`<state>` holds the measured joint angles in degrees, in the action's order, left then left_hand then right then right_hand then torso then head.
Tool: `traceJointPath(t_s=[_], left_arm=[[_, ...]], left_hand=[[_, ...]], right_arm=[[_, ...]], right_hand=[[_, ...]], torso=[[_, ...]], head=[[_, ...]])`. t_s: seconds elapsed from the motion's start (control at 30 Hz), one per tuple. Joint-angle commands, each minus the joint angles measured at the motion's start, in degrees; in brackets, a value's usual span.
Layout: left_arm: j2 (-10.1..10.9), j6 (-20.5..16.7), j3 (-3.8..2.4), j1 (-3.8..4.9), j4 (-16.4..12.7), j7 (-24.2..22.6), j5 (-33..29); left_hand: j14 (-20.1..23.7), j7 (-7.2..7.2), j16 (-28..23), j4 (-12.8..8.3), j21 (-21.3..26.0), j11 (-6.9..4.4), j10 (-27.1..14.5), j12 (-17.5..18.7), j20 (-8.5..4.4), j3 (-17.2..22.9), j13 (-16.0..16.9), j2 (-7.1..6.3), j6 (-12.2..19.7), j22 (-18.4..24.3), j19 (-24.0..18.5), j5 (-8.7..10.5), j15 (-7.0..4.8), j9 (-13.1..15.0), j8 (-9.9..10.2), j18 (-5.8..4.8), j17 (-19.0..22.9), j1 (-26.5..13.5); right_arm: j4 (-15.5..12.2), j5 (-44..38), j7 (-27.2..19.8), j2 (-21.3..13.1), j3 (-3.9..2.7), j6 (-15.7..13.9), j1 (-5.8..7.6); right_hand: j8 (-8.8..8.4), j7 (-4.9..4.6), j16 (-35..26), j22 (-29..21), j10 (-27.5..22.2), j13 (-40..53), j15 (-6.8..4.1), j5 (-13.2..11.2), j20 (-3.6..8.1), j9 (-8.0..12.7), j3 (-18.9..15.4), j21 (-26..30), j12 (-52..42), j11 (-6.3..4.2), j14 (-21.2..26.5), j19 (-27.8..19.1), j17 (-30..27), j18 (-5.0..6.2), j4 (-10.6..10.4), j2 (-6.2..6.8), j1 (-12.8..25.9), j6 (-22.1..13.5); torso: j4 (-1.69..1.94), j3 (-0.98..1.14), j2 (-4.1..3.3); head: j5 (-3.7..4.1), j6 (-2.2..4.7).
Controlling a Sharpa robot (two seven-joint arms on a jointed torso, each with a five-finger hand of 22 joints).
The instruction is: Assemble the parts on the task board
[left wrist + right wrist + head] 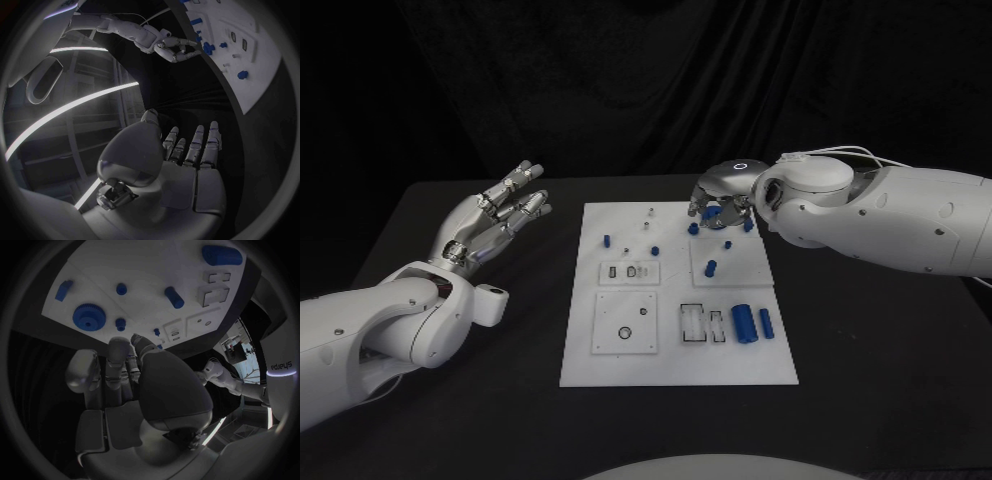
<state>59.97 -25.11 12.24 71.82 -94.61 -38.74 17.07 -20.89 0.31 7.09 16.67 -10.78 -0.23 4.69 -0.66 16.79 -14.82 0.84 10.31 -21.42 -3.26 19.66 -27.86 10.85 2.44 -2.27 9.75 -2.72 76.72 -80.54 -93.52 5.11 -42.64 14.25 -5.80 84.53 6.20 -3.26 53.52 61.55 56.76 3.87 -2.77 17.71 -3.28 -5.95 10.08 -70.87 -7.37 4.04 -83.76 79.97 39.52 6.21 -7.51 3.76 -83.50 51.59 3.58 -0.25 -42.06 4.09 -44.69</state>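
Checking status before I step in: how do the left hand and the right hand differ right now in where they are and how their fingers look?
The left hand lies off the task board, over bare black table; the right hand is over the board's far end, among the blue parts. The left hand's fingers are stretched out and apart, holding nothing; the right hand's are curled downward. Whether it grips a part is unclear.

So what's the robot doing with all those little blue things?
It is putting small blue parts together on a white task board in the middle of a black table. Its right robot hand is reaching over the far end of the board, just above a blue gear and some small blue pegs; whether it holds anything yet is unclear. Its left robot hand waits open beside the board, holding nothing. Two blue cylinders lie nearer the robot.
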Motion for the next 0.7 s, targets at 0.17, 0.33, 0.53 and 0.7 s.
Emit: traceJointPath(t_s=[0.17,0.33,0.53,0.7], left_arm=[[0.0,1.2,-0.05,0.15,-0.2,-7.0,0.6],[0.0,1.5,-0.05,0.15,-0.1,-7.0,0.6],[-0.3,2.3,-0.05,0.14,0.4,-6.8,0.6],[-0.3,1.9,-0.05,0.14,0.5,-7.1,0.6]], left_hand=[[0.6,0.04,-0.2,0.1,0.4,0.28,0.3,-0.2,-0.02,-0.1,0.1,0.52,-0.4,0.1,-0.6,-0.4,0.31,0.0,-0.3,-0.9,0.1,-0.2],[0.7,0.03,-0.1,0.1,0.5,0.5,0.3,-0.2,-0.02,0.0,0.1,0.71,-0.4,0.2,-0.8,-0.77,0.39,0.0,-0.2,-0.97,0.0,-0.1],[1.0,0.0,-0.2,0.1,0.6,0.62,0.3,-0.2,-0.03,0.0,0.1,0.82,-0.2,0.3,-0.9,-1.16,0.41,0.0,-0.2,-1.01,0.1,0.1],[1.3,-0.1,-0.2,0.1,0.7,0.84,0.2,-0.2,-0.03,0.2,0.1,0.96,0.0,0.3,-0.9,-1.72,0.43,0.0,-0.1,-1.06,0.1,0.3]], right_arm=[[1.1,-4.6,2.2,0.7,-0.06,-2.4,-0.8],[2.1,-5.0,2.2,1.2,-0.06,-2.5,-1.27],[3.5,-5.2,2.2,1.8,-0.06,-2.0,-1.85],[4.6,-5.2,2.0,2.2,-0.06,-2.3,-2.53]], right_hand=[[-0.4,0.22,1.2,1.6,1.1,0.0,-0.05,0.0,-0.01,-0.2,1.5,-1.3,1.0,-0.19,-0.4,0.1,0.7,-0.79,-0.4,1.49,0.4,0.8],[-0.58,0.32,1.4,1.8,0.8,-0.1,-0.04,0.0,0.0,-0.2,1.9,-1.4,1.6,-0.12,-0.2,0.0,0.9,-0.77,-0.5,1.65,0.5,0.9],[-1.19,0.82,1.8,1.5,-1.1,-0.1,0.2,-0.1,-0.18,-0.2,2.5,-1.0,3.4,0.17,0.3,-0.7,1.2,-0.64,-0.3,2.19,0.7,0.7],[-1.48,1.01,2.0,1.4,-2.0,-0.1,0.31,-0.1,-0.3,-0.2,2.6,-0.9,3.8,0.25,0.6,-1.1,1.4,-0.58,-0.2,2.25,0.8,0.4]], torso=[[0.15,0.04,-0.89],[-0.03,0.19,-1.12],[-0.02,0.11,-1.21],[0.05,0.1,-1.41]], head=[[0.17,0.4],[0.07,0.48],[0.02,0.14],[0.57,0.23]])
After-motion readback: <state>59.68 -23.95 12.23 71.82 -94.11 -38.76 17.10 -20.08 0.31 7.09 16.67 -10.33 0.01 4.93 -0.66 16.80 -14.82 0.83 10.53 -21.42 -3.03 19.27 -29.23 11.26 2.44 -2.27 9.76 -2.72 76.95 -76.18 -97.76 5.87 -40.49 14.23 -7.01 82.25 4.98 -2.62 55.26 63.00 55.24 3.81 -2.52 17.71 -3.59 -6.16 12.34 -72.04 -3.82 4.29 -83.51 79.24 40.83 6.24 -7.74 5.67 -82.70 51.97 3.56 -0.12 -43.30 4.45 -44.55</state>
